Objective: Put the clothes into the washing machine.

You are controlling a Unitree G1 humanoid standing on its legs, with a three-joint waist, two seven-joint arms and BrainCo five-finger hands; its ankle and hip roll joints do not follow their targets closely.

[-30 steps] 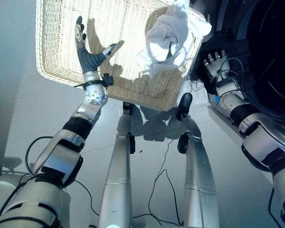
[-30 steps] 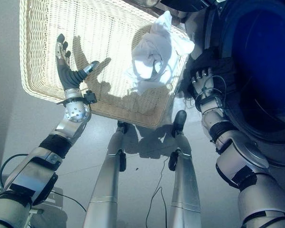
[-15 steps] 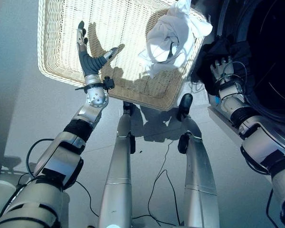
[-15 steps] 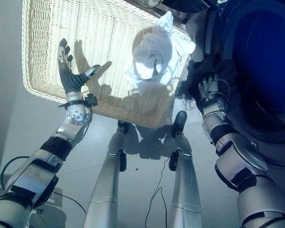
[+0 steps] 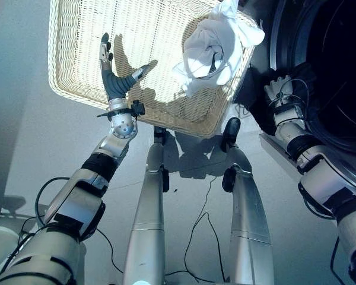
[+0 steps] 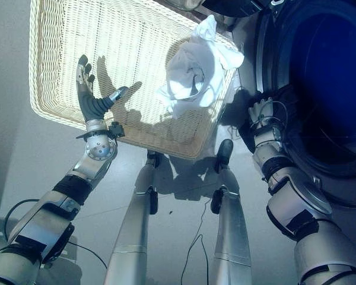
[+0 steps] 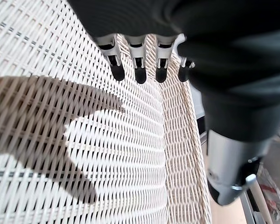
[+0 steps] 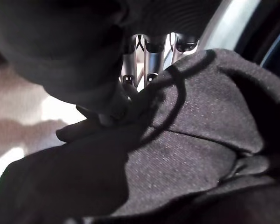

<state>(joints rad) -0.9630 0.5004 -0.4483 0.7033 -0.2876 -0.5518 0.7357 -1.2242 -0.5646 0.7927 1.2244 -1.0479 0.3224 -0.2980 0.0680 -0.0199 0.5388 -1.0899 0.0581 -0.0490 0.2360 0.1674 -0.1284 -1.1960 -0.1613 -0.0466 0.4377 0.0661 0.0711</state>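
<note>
The right hand [image 5: 277, 93] is curled round a dark garment [image 8: 186, 140] at the lower left rim of the washing machine [image 5: 320, 71] opening. The left hand [image 5: 114, 74], fingers straight and spread, holds nothing above the near edge of the wicker basket [image 5: 77, 35]. A white garment [image 5: 210, 50] lies bunched in the basket's far right corner, beside the machine.

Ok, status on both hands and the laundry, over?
Left hand open over wicker basket. Right hand shut on dark garment at washing machine opening. White garment in basket corner.
</note>
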